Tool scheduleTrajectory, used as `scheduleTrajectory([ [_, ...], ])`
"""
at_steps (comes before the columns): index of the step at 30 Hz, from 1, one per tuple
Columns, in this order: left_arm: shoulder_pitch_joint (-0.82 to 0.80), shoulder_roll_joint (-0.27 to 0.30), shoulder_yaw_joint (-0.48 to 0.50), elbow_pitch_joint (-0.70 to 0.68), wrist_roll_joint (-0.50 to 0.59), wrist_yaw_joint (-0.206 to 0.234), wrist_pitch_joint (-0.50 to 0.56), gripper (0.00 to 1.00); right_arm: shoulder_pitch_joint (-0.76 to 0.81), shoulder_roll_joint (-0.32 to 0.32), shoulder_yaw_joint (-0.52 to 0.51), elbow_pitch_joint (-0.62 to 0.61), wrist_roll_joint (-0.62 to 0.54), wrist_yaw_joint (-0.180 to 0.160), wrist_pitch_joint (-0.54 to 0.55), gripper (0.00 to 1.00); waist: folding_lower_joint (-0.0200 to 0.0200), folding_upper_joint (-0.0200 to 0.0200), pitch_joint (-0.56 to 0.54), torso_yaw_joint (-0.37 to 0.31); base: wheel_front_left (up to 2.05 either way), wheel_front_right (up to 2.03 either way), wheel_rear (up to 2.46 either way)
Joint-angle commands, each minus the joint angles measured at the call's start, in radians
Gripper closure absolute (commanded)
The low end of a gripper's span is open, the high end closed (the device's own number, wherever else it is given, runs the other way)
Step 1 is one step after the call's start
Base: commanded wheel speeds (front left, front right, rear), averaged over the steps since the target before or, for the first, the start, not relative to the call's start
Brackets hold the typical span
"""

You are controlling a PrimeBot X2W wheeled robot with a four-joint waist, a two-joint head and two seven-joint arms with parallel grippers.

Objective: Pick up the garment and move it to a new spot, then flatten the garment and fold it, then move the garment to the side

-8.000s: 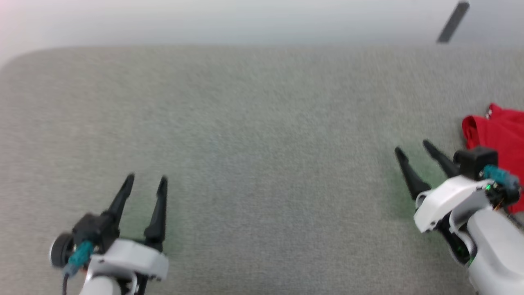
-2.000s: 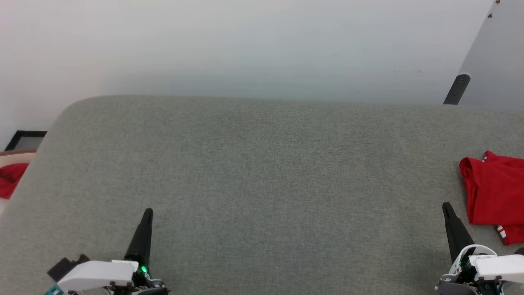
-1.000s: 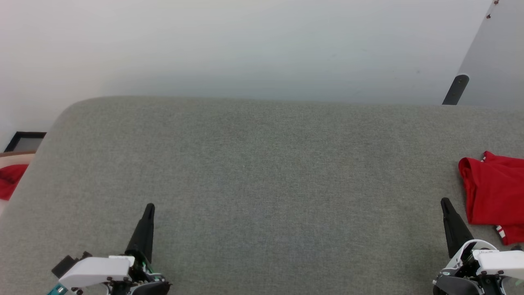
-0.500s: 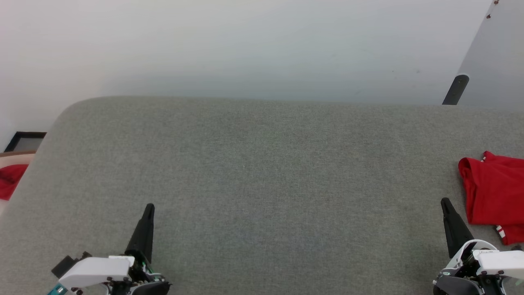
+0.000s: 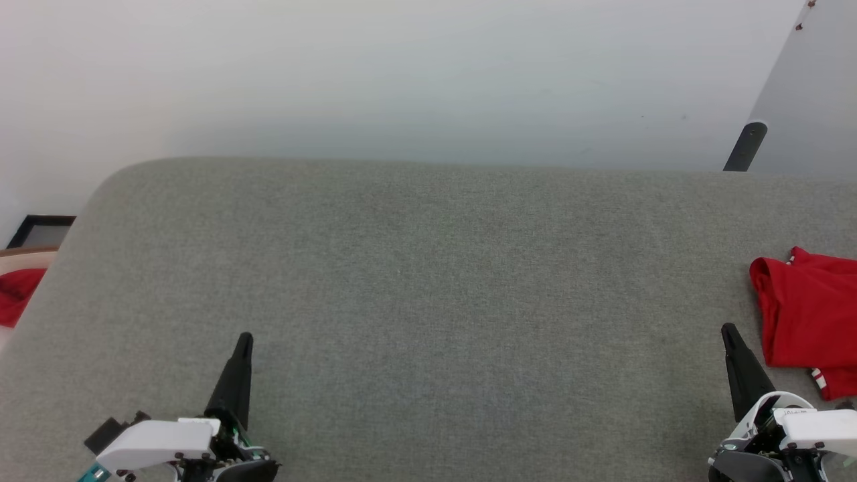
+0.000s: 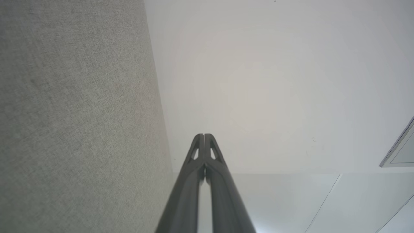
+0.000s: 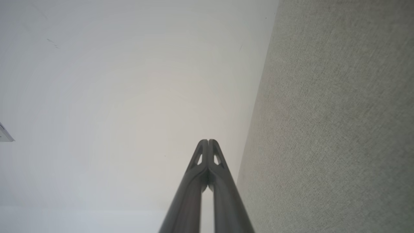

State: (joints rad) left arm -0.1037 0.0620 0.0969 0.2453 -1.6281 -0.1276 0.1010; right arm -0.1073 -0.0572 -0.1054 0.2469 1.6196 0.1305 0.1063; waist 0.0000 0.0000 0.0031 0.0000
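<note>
Looking from the head view, you see one wide grey surface with a white wall behind it. You have two grippers here. The left gripper sits at the lower left and the right gripper at the lower right. Each one points up the picture like one dark spike, with its two fingers pressed tight together and nothing between them. There is one garment. It is red and folded up, with a bit of red and white striped trim at its lower edge. It lies on the surface at the far right, cut off by the picture's edge. It is near the right gripper but not touching it. One small red lump shows off the surface at the far left. One dark pole leans at the upper right.

In the left wrist view, you see two fingers clenched tip to tip, holding nothing. The grey surface fills the left side and the white wall is beyond.

In the right wrist view, you see two fingers squeezed together the same way, holding nothing. Here the grey surface is on the right side.
</note>
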Motion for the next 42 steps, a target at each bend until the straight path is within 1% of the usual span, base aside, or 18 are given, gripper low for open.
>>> scheduleTrajectory([
  [1, -0.009, -0.001, 0.003, 0.001, 0.004, -0.006, 0.003, 1.0, -0.004, 0.002, -0.002, 0.001, -0.002, 0.0, 0.004, 1.0, 0.0, 0.0, 0.0, 0.0, 0.0, 0.0, 0.0],
  [42, -0.01, -0.007, 0.01, 0.002, 0.009, -0.006, 0.009, 1.0, -0.005, 0.005, -0.006, 0.001, -0.005, 0.0, 0.006, 1.0, 0.0, 0.0, 0.0, 0.0, 0.0, 0.0, 0.0],
])
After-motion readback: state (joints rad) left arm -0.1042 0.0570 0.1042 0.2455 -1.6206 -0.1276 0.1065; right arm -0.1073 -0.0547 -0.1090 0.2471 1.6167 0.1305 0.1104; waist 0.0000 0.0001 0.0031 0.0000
